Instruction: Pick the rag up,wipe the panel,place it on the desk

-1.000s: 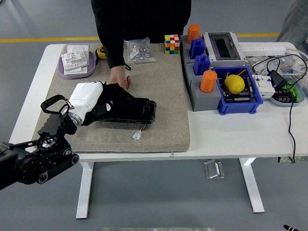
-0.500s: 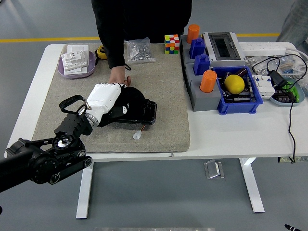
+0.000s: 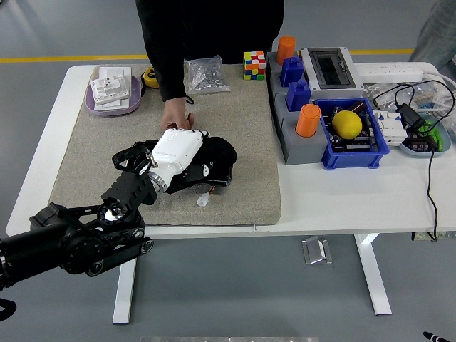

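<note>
grey floor [image 3: 71, 28] with a yellow line [image 3: 71, 58], white table [image 3: 342, 199] on white legs

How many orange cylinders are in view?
2. One orange cylinder stands at the far end of the grey block, beside the cube puzzle. The other stands at the near end, left of the blue bin. More may be hidden.

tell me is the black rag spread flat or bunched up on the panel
Bunched up: the black rag sits crumpled under the robot's white left hand, covering the dark panel.
</note>
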`<action>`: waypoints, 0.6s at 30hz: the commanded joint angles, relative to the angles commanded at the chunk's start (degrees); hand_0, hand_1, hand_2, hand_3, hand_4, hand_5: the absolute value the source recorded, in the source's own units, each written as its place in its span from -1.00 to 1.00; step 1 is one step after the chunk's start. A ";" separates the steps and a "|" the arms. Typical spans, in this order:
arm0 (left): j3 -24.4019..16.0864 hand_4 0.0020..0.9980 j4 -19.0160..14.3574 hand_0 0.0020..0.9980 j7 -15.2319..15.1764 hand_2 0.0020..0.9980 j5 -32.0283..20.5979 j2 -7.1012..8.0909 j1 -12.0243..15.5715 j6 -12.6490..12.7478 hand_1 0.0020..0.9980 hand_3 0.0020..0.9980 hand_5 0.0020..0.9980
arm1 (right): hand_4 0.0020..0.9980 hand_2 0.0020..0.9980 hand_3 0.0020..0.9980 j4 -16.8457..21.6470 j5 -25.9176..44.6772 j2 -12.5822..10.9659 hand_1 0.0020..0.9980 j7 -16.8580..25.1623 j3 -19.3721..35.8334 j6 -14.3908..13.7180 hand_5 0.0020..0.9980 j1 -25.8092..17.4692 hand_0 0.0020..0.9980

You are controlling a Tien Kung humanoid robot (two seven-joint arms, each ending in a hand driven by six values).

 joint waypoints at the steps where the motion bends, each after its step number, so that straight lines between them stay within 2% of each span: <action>1: -0.04 -0.06 0.25 -0.57 0.14 0.35 0.07 -0.42 -0.04 -0.06 -0.81 0.28 -0.79 | 1.00 0.43 0.28 -0.07 0.14 0.03 0.30 -0.01 -0.10 0.03 0.14 0.01 0.56; 4: -0.07 -0.06 -0.01 -0.57 0.38 0.35 0.21 -0.96 -0.04 -0.05 -0.81 0.28 -0.79 | 1.00 0.43 0.28 -0.08 0.20 0.13 0.30 -0.03 -0.14 0.00 0.14 0.09 0.56; 11: -0.35 -0.06 0.09 -0.57 0.45 0.35 0.26 -0.68 0.32 -0.12 -0.80 0.28 -0.79 | 1.00 0.43 0.28 -0.06 0.20 0.16 0.30 -0.05 -0.04 -0.15 0.14 0.22 0.56; 18: -1.88 -0.06 -0.42 -0.57 0.45 0.35 1.03 0.53 0.63 -0.17 -0.80 0.28 -0.78 | 1.00 0.43 0.28 -0.06 0.12 0.46 0.30 0.06 0.30 -0.23 0.14 -0.03 0.56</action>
